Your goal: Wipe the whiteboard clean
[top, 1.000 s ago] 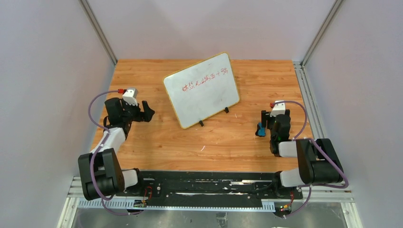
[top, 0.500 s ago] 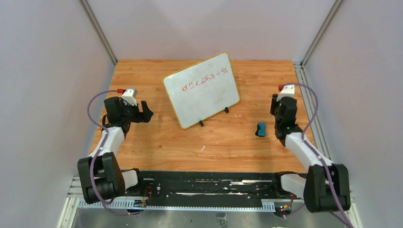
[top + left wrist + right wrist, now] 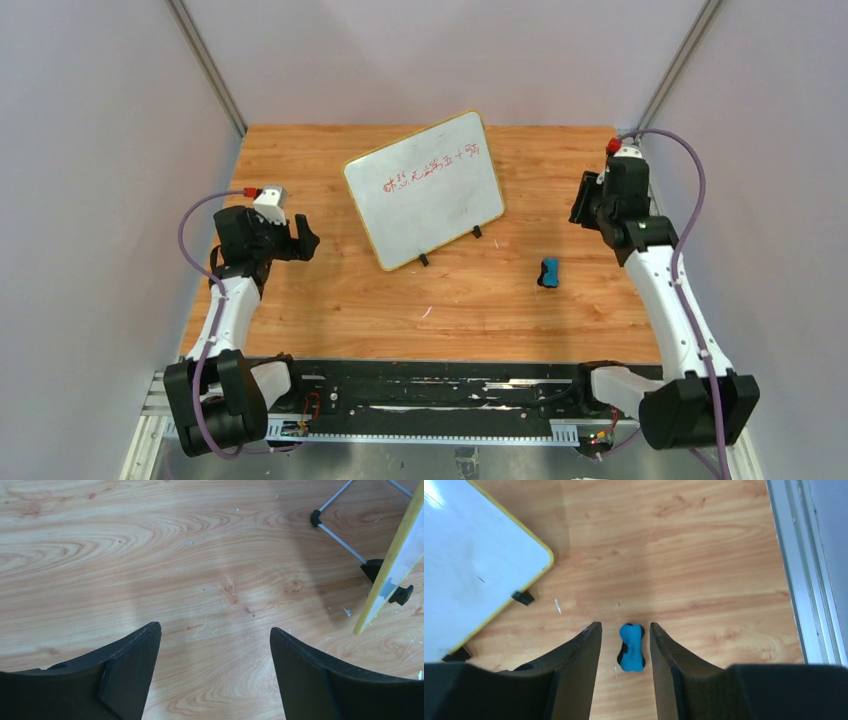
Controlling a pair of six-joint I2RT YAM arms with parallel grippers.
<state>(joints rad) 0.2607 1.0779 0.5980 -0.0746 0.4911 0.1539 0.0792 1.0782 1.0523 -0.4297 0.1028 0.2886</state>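
Observation:
The whiteboard [image 3: 425, 190], white with a thin yellow frame, leans on its stand at the table's middle back, with red handwriting [image 3: 430, 165] across its upper part. Its yellow edge [image 3: 395, 562] shows at the right of the left wrist view and its corner [image 3: 469, 565] at the left of the right wrist view. A small blue eraser [image 3: 548, 272] lies on the wood to the board's right. My right gripper [image 3: 580, 212] hangs high above it, jaws partly apart and empty; the eraser [image 3: 631, 647] shows between them, far below. My left gripper [image 3: 310, 238] is open wide over bare wood left of the board.
The board's black feet [image 3: 424, 260] and thin metal stand legs [image 3: 340, 540] rest on the wooden table [image 3: 330, 290]. An aluminium rail [image 3: 804, 580] runs along the table's right edge. Pale walls close in the left, right and back.
The right arm rose from beside the eraser and swung to the back right, its jaws narrowing without taking anything. The eraser stayed put. The left arm barely shifted.

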